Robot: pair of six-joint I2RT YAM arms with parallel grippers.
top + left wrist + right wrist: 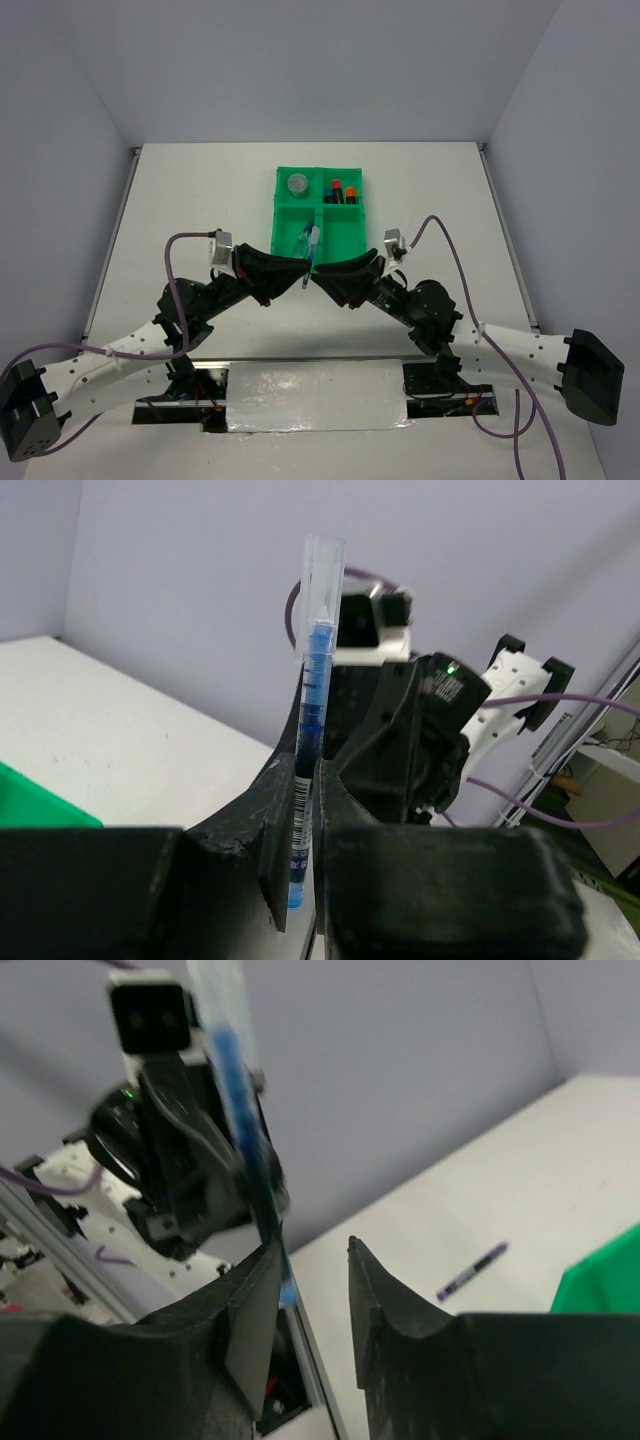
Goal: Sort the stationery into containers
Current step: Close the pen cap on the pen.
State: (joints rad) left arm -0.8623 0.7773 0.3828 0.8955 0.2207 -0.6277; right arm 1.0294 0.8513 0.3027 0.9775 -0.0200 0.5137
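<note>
Over the near edge of the bright green plastic tray (279, 215), the left gripper (315, 780) squeezes a thin blue pen with a clear cap (313, 710), standing up; the right gripper (313, 1260) has its fingers apart, the pen beside one

White matte tabletop (190, 190) under left claw (302, 283) and right claw (316, 281). Pale lilac plain walls (300, 70) beyond and to either side. Shiny silver sheet (315, 395) on near side. Soft even light.
</note>
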